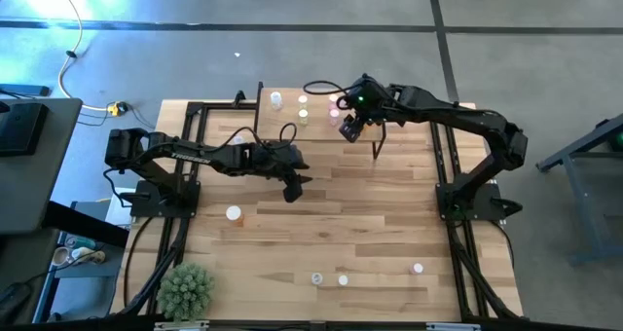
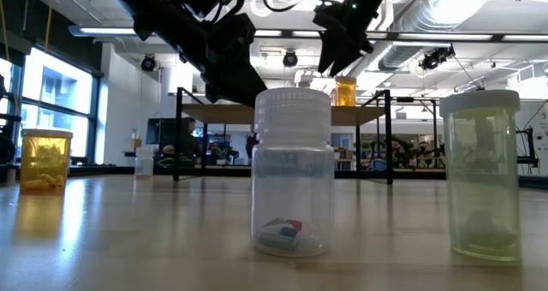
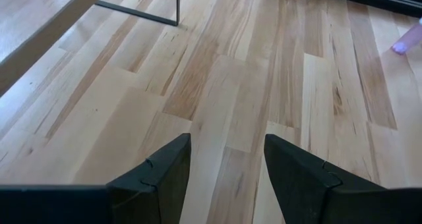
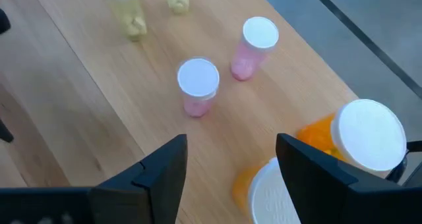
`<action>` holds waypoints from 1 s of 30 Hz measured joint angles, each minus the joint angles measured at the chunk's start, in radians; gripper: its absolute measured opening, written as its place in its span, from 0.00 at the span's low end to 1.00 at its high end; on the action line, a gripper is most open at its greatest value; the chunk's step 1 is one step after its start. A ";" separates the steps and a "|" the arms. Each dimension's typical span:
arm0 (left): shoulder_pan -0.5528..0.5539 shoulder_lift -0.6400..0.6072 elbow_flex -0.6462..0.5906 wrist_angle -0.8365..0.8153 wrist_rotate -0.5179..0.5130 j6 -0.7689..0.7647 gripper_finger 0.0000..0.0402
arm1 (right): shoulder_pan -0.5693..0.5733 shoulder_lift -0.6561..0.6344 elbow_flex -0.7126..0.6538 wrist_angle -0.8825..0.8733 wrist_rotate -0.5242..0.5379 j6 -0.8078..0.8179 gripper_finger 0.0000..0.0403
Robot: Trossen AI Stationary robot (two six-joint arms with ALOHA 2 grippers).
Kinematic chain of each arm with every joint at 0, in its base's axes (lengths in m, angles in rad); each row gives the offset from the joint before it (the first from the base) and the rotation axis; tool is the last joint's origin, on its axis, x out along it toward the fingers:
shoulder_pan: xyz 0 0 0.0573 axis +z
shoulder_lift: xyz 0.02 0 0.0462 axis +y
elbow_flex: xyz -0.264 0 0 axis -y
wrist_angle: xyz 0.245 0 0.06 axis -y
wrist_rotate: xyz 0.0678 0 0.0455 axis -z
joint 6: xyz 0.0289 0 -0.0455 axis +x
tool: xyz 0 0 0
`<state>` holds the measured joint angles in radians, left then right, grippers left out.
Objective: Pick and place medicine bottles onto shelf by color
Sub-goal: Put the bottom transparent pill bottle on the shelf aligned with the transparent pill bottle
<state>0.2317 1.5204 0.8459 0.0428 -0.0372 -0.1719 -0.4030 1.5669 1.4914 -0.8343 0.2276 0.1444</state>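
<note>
The shelf (image 1: 316, 128) stands at the table's far middle. On its top (image 4: 86, 99) stand two pink bottles (image 4: 198, 85) (image 4: 254, 46), two pale yellow ones (image 4: 128, 10) and two larger orange ones (image 4: 362, 141), all upright on their bases. My right gripper (image 4: 231, 148) hovers open and empty above the shelf's right part (image 1: 348, 128), close to the orange bottles. My left gripper (image 3: 227, 145) is open and empty over bare table in front of the shelf (image 1: 294, 190). More bottles stand on the table: two at the left (image 1: 234, 212) and three near the front edge (image 1: 343, 280).
In the low view a bluish-clear bottle (image 2: 293, 171), a pale yellow one (image 2: 484, 175) and a yellow-orange one (image 2: 44, 158) stand close to the camera. A small green plant (image 1: 185, 290) sits at the front left corner. The shelf's black leg (image 3: 178, 6) is near my right gripper.
</note>
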 joint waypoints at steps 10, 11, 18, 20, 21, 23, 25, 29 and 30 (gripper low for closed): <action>0.000 0.000 0.000 0.008 0.000 -0.007 0.46 | 0.000 0.000 0.000 -0.028 -0.042 0.061 0.55; 0.000 0.000 0.000 0.008 0.000 -0.008 0.46 | 0.000 0.000 0.000 -0.029 -0.047 0.063 0.55; 0.000 0.000 0.000 0.007 0.000 -0.008 0.46 | 0.005 0.000 0.000 -0.050 -0.034 0.083 0.55; 0.000 0.000 0.000 0.007 0.000 -0.008 0.46 | 0.005 0.000 0.000 -0.053 -0.024 0.078 0.55; 0.000 0.000 0.000 0.007 0.000 -0.008 0.46 | 0.005 0.000 0.000 -0.053 -0.022 0.073 0.55; 0.000 0.000 0.000 0.007 0.000 -0.008 0.46 | 0.005 0.000 0.000 -0.051 -0.022 0.059 0.55; 0.000 0.000 0.000 0.007 0.000 -0.008 0.46 | 0.005 -0.001 0.000 -0.044 -0.022 0.056 0.55; 0.000 0.000 0.000 0.007 0.000 -0.008 0.46 | 0.006 -0.013 0.000 -0.042 -0.023 0.029 0.55; 0.000 0.000 0.000 0.006 0.000 -0.003 0.46 | 0.006 -0.020 0.000 -0.042 -0.023 0.016 0.55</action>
<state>0.2315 1.5204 0.8459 0.0491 -0.0372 -0.1749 -0.3967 1.5469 1.4910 -0.8766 0.2044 0.1600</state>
